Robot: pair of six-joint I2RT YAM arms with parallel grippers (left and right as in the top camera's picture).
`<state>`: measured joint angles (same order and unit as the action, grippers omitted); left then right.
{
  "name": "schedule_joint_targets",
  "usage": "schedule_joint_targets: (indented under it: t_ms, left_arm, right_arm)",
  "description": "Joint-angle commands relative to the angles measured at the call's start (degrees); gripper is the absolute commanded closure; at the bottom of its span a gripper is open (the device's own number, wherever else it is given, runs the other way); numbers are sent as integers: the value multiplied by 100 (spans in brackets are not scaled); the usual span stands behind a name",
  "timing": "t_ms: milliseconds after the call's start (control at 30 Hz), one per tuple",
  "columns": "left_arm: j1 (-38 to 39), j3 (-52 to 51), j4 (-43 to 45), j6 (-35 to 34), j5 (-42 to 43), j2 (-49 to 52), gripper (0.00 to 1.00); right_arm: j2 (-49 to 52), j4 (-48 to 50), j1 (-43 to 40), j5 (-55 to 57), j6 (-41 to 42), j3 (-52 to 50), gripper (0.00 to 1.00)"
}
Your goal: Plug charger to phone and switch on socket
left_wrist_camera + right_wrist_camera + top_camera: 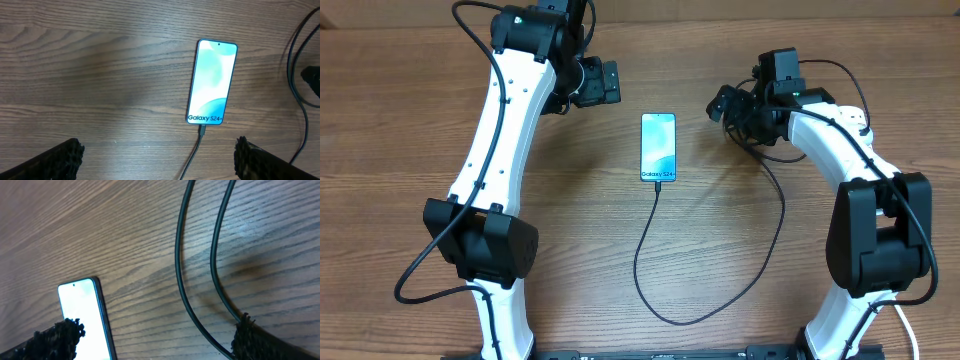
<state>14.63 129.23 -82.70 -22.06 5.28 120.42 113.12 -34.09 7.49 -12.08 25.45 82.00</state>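
Note:
The phone lies flat mid-table with its blue screen up; it also shows in the left wrist view and the right wrist view. The charger cable has its tip in the phone's bottom port. It loops toward the front edge and back up to the right arm, where its plug end is hidden. My left gripper is open and empty, left of the phone. My right gripper is open and empty, right of the phone. The socket is partly hidden behind the right arm.
Two black cable strands run across the wood by my right gripper's right finger; I cannot tell which is the charger. The wooden table reaches to all edges. Both arm bases stand at the front edge.

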Motion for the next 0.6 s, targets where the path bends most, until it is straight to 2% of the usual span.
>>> schedule_joint_targets:
  t_ms: [0, 67, 367, 567]
  left_arm:
    - [39, 26, 24, 109, -101, 24, 0]
    - [39, 26, 24, 109, -101, 22, 0]
    - [39, 26, 24, 109, -101, 24, 0]
    - [39, 26, 24, 109, -101, 24, 0]
  right_arm:
    - [26, -24, -52, -435, -407, 181, 0]
    - [0, -330, -153, -761, -590, 413, 0]
    - [-223, -2181, -745, -664, -1106, 1880, 0]
    - [-223, -2686, -1502, -603, -1486, 2365, 0]
